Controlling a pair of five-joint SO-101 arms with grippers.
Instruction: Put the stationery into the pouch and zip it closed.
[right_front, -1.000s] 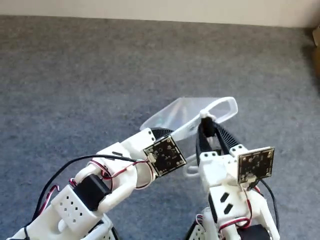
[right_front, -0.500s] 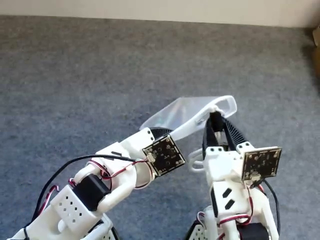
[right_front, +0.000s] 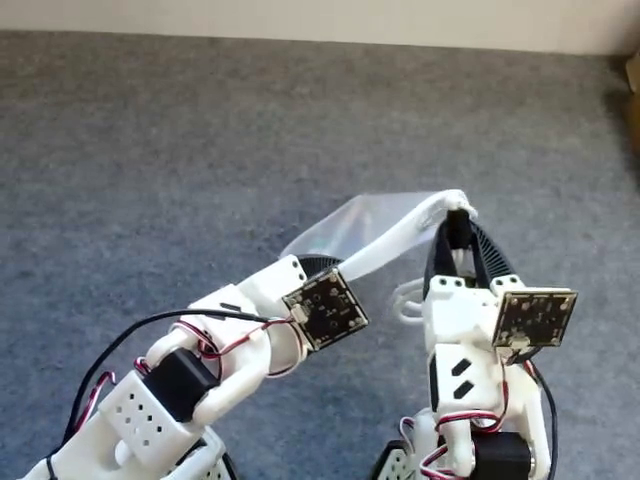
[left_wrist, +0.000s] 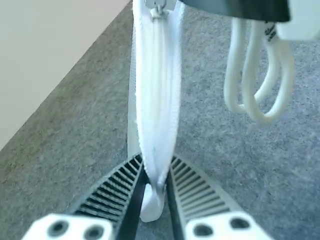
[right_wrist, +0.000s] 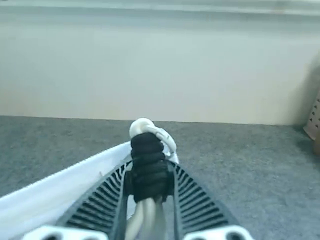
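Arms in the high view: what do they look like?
The left arm and right arm are white plastic with black motors, red, white and black wires, and a dark square circuit board at each wrist. The left pincer and right pincer are black and ribbed.

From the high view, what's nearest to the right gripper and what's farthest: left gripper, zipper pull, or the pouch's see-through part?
1. Zipper pull: held in the right gripper itself.
2. Pouch's see-through part: just to its left, mid-pouch.
3. Left gripper: clamped on the pouch's opposite end, farthest left.
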